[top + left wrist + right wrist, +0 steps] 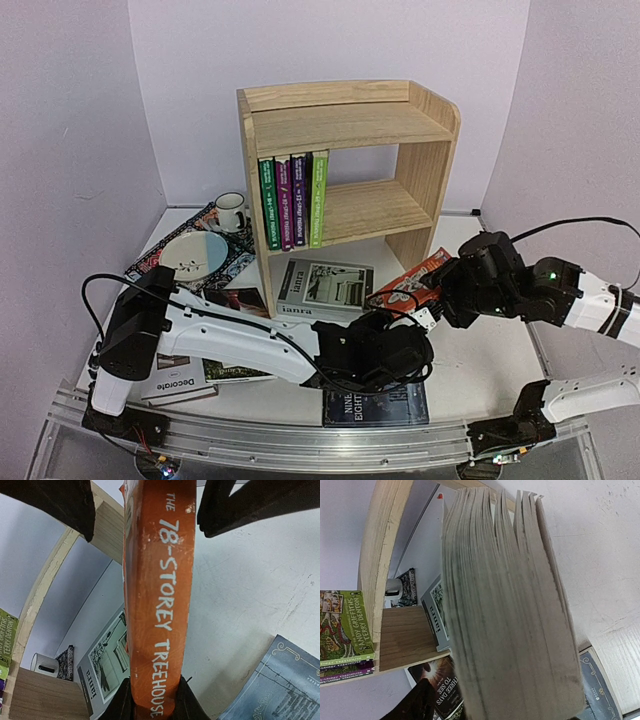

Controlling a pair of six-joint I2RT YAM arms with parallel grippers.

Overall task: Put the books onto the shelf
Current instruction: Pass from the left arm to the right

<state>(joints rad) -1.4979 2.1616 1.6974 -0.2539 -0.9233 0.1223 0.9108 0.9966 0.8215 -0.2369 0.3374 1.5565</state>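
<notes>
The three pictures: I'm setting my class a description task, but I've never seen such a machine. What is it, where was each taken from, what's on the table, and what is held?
It is two white robot arms bolted to a table: the left arm and the right arm. The wide picture looks down from above and behind them; each close-up comes from a camera on one wrist. A wooden shelf holds four upright books. Flat on the table lie a grey book, a dark book and a white book, and a plate and mug sit on a patterned mat. The left arm's jaws are shut on an orange book; the right arm's jaws are at its page edges, grip unclear.
</notes>
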